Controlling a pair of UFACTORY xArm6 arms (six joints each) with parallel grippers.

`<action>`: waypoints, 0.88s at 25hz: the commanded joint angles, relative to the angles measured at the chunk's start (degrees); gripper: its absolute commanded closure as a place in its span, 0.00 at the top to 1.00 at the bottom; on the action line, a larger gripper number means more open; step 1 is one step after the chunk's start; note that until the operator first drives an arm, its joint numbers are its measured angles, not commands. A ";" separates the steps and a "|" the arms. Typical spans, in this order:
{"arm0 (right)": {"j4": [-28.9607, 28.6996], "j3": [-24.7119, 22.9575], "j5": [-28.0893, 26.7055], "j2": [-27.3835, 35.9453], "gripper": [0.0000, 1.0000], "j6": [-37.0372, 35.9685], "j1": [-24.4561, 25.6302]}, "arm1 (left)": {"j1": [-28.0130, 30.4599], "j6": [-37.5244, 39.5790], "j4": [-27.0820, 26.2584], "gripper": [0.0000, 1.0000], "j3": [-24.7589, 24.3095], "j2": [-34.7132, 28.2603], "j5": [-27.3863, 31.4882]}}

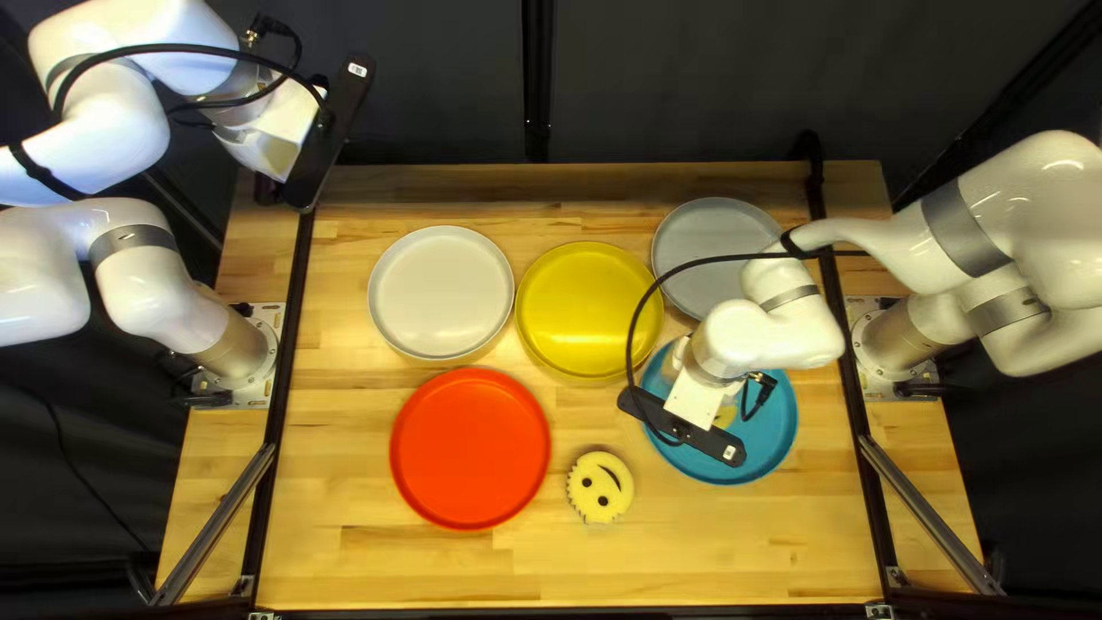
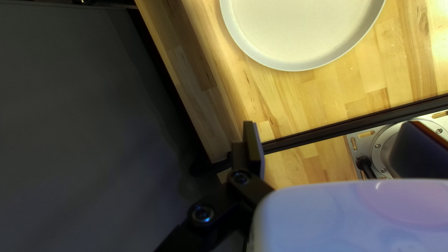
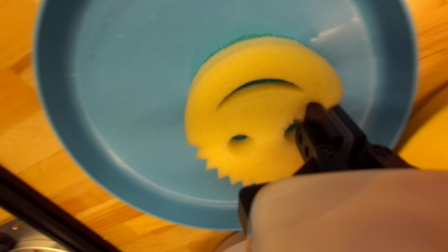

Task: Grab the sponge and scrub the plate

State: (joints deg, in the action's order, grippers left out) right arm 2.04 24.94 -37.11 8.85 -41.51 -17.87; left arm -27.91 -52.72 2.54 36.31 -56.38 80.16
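In the top left view my right gripper point(image 1: 683, 425) is low over the blue plate point(image 1: 771, 442), its fingertips hidden, with a bit of yellow sponge point(image 1: 726, 418) showing beside it. The right wrist view has my right gripper point(image 3: 330, 112) shut on one edge of the smiley sponge point(image 3: 256, 112), whose green scrub side faces the blue plate point(image 3: 126, 93). Whether it touches the plate is unclear. My left gripper point(image 1: 316, 144) is raised over the back left corner. Seen from its wrist, my left gripper point(image 2: 329, 123) stands open, holding nothing.
A second smiley sponge point(image 1: 599, 487) lies between the red plate point(image 1: 471, 448) and the blue one. White point(image 1: 441, 292), yellow point(image 1: 588, 308) and grey point(image 1: 712, 235) plates stand farther back; the right arm crosses over the grey one. Black rails point(image 1: 287, 333) line the table's sides.
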 commanded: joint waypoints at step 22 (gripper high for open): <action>-0.74 3.84 -0.52 -2.64 0.00 -8.08 7.07 | 0.00 0.00 0.00 1.00 0.00 0.00 0.00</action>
State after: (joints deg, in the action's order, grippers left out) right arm 1.83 31.81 -37.31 3.19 -50.62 -9.98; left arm -27.91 -52.72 2.54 36.31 -56.38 80.16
